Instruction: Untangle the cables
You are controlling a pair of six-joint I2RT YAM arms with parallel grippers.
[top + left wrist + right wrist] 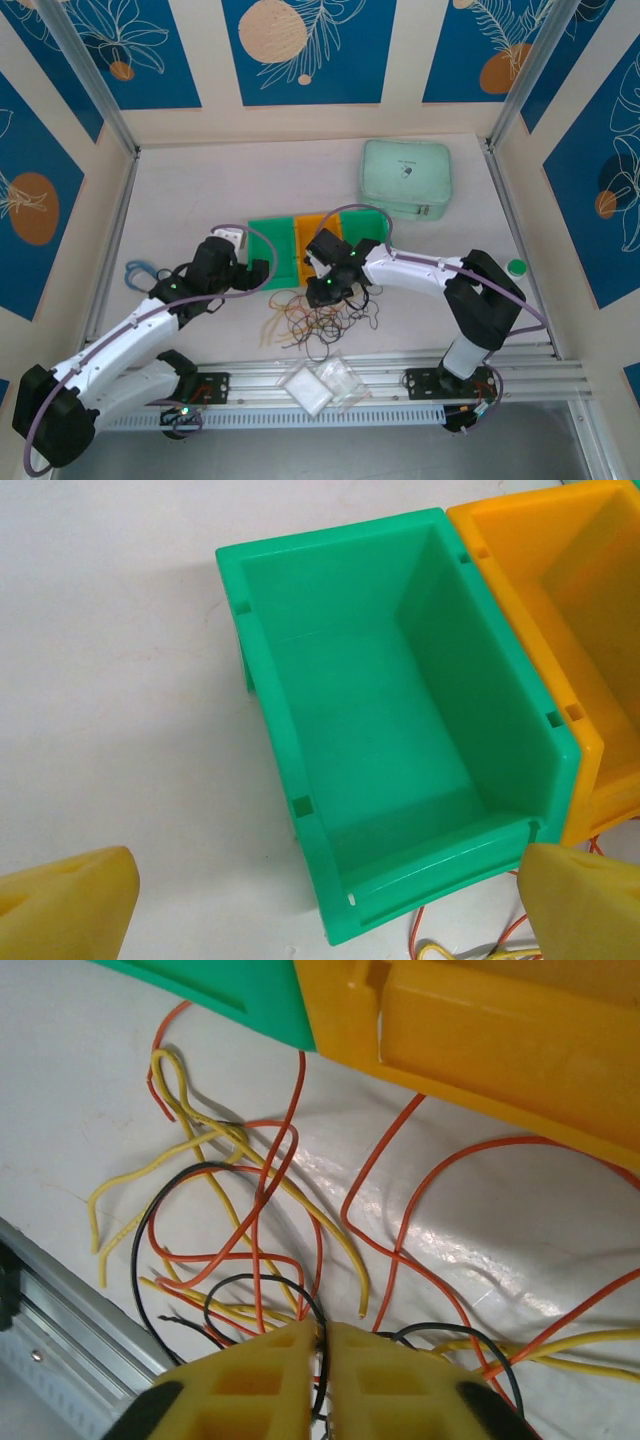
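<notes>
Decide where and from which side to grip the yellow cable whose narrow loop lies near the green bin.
Grip the yellow cable at its narrow loop, coming straight down from above: the loop lies flat on the table, largely clear of the tangle lower down.

The white table [200,190] carries a green bin [262,242] touching an orange bin [308,232], a mint case [405,178] farther back, and tangled cables [315,318] near the front.

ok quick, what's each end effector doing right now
left end effector: open, holding nothing, above the green bin
right end effector: closed on a black cable in the tangle
</notes>
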